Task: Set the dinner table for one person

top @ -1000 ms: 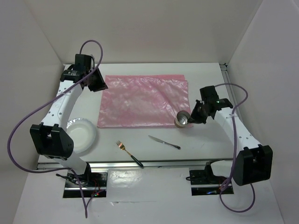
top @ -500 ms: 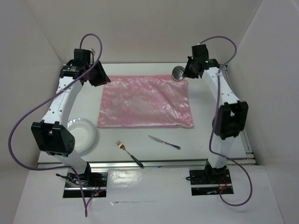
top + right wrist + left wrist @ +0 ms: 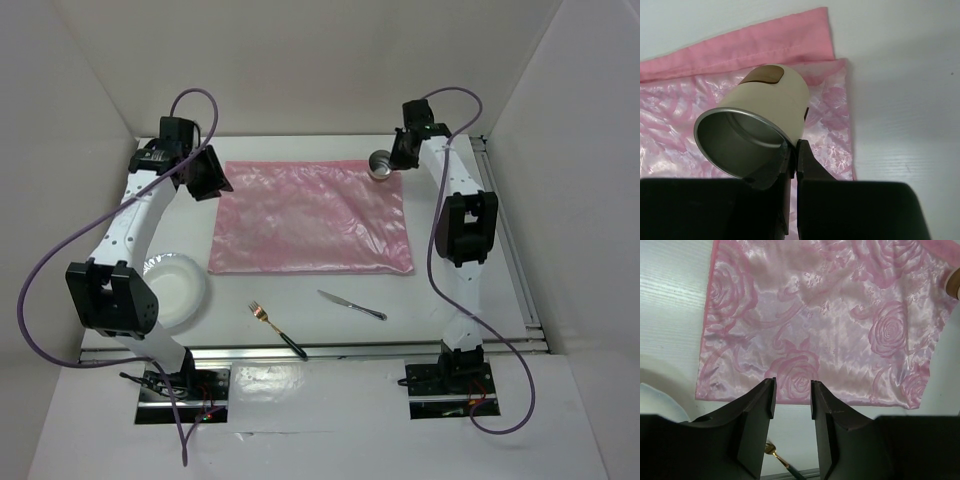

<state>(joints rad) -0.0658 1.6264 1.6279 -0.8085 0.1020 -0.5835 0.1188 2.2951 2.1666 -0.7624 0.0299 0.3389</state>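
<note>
Right tool (image 3: 793,150) clenched on the rim of one tilted cream cup with a bare metal inside (image 3: 765,115), over the mat's far right corner.
The large flat white rectangular tabletop (image 3: 400,300) lay beneath one glossy pink rose-patterned cloth mat (image 3: 310,220), one round white plate (image 3: 175,290) partly hidden by the left arm, one gold dark-handled fork (image 3: 275,328) and one silver knife (image 3: 352,305). The left tool (image 3: 792,392) hung released near the mat's far left corner, gripping nothing. Whether the cup touched the mat could not be told.
</note>
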